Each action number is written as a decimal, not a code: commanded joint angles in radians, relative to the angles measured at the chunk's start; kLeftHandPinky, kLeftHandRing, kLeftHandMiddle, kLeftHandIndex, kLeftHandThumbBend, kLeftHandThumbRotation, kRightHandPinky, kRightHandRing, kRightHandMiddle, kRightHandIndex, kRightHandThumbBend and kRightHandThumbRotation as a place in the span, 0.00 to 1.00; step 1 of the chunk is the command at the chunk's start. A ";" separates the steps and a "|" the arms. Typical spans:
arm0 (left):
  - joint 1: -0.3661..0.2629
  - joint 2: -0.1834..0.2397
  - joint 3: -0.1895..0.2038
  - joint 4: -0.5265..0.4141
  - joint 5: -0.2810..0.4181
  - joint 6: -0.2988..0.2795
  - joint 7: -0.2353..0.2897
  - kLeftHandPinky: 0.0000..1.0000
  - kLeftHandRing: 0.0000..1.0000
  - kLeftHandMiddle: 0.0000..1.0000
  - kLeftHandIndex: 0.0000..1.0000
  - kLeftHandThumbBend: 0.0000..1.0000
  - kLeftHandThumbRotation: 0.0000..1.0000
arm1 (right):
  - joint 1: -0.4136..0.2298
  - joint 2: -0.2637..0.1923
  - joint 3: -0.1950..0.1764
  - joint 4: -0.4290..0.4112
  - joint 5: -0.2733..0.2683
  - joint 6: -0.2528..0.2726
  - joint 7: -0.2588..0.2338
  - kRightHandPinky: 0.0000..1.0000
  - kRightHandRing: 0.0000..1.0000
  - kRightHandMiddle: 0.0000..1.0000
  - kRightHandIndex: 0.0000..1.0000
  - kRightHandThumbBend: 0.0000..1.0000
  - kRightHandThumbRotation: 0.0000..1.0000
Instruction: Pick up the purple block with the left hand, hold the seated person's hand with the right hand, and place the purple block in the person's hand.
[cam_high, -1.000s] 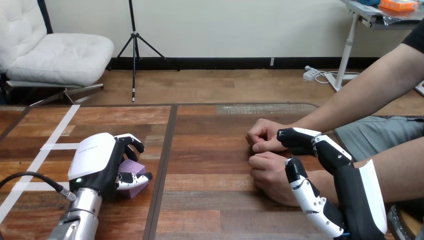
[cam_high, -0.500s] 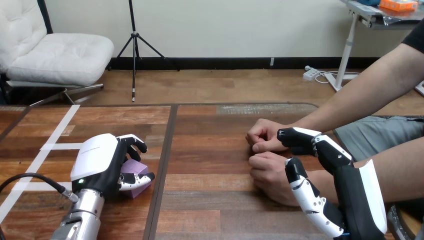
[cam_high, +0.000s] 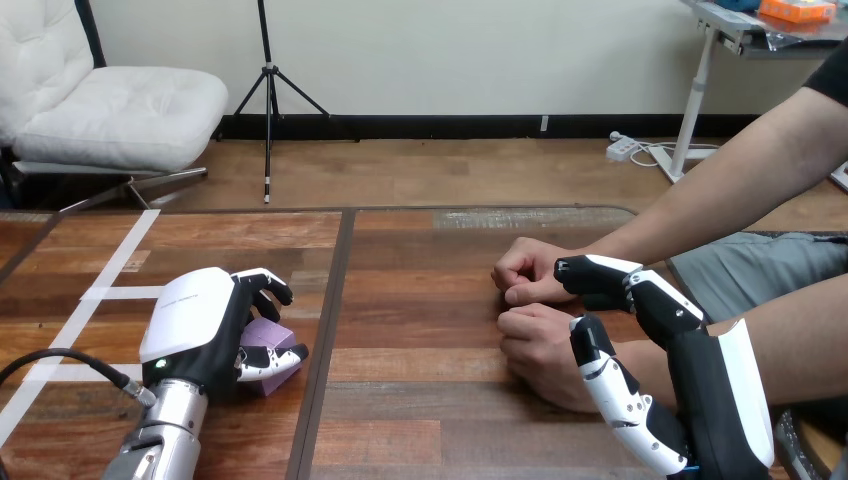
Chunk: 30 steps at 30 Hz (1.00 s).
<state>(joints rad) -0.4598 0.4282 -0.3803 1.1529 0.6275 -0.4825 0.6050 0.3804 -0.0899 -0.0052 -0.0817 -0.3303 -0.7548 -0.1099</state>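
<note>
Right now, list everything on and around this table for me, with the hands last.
table: one, brown wood, across the lower view.
tape strips: a few, white, crossing on the table's left part.
purple block: one, purple, on the table at the left, inside the left hand's curled fingers.
person's farther hand: one, a fist resting on the table at the right.
person's nearer hand: one, a fist on the table, just in front of the farther one.
left hand: one, black and white, curled round the purple block.
right hand: one, black and white, fingers and thumb apart, held above the table at the right.
</note>
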 joint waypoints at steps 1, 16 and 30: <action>-0.024 0.001 0.008 0.005 -0.005 -0.020 0.030 0.50 0.51 0.54 0.60 0.53 0.00 | -0.037 -0.019 -0.002 -0.044 0.010 -0.015 0.005 0.66 0.71 0.72 0.70 0.37 0.64; -0.017 -0.006 0.024 0.005 -0.027 -0.056 0.031 0.50 0.51 0.54 0.60 0.52 0.00 | -0.047 -0.029 -0.004 -0.034 0.015 -0.026 0.002 0.67 0.71 0.72 0.70 0.37 0.64; 0.005 -0.033 0.091 -0.001 -0.146 -0.178 -0.022 0.44 0.47 0.53 0.59 0.57 0.00 | -0.049 -0.036 -0.003 -0.040 0.009 -0.013 -0.003 0.66 0.71 0.72 0.70 0.37 0.65</action>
<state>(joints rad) -0.4280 0.4047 -0.3308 1.1542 0.5163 -0.6241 0.5918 0.3801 -0.1195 -0.0055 -0.0817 -0.3258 -0.7554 -0.1099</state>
